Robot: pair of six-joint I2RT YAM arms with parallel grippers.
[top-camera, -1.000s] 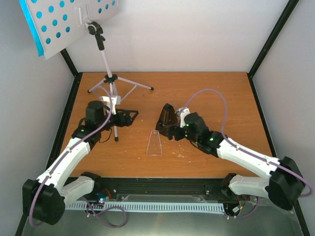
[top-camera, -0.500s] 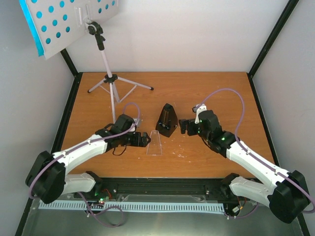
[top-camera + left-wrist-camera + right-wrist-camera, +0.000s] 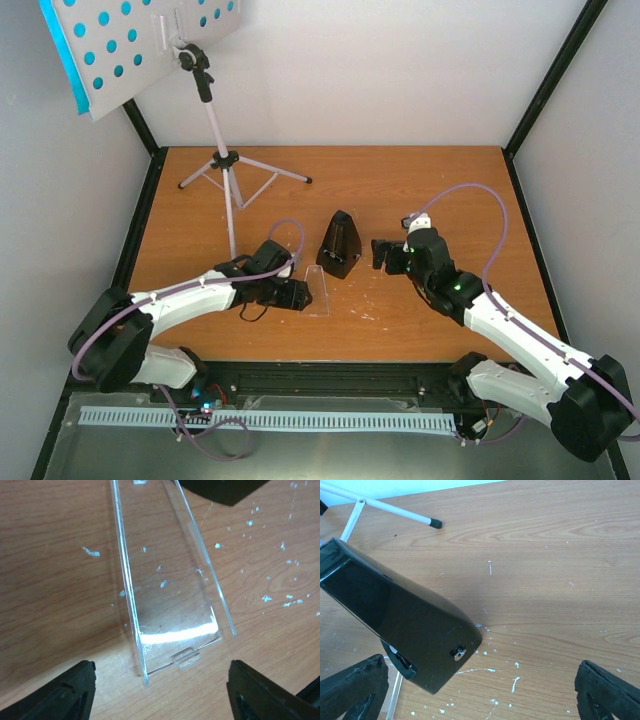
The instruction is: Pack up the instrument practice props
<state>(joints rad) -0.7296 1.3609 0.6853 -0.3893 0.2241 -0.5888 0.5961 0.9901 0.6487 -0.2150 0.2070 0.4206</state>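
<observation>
L pincer (image 3: 160,670) straddles clear cover (image 3: 170,580); metronome (image 3: 220,490) cropped.

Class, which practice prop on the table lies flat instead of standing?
The clear cover, flat on the wood by the left gripper; the black metronome and white music stand both stand upright.

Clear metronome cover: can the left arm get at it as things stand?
Probably yes: the left gripper hangs open right at the clear cover's wide end on the table, with nothing between them.
</observation>
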